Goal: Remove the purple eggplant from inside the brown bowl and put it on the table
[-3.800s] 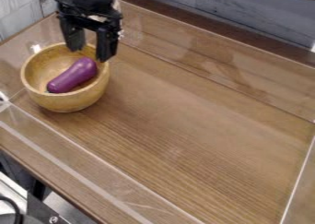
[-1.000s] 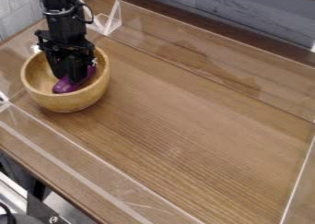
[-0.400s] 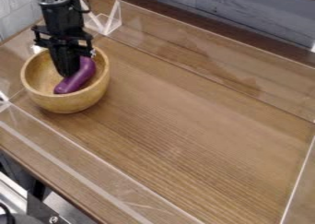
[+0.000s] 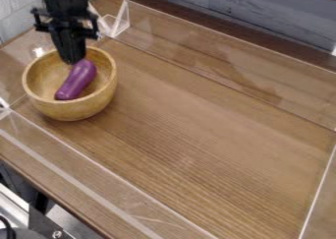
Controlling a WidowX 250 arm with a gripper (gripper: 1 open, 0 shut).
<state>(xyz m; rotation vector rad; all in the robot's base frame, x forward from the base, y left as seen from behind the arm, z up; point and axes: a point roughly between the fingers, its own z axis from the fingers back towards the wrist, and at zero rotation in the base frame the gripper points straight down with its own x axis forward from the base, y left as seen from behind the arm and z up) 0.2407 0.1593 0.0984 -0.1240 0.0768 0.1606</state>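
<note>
Gripper (image 4: 77,54): pointing down, fingers closed on nothing, just above and behind the far upper tip of the purple eggplant (image 4: 74,82) | eggplant: lying inside brown bowl (image 4: 53,107), far left | advice: open, grip the eggplant, raise straight up clear of the rim, then carry right over bare table (image 4: 210,135); thin grip may slip.

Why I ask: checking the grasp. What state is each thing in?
claw: shut and empty, pointing down.
purple eggplant: not held, lying inside the bowl.
brown bowl: upright on the table.
table: carries the bowl; eggplant not on it.
</note>
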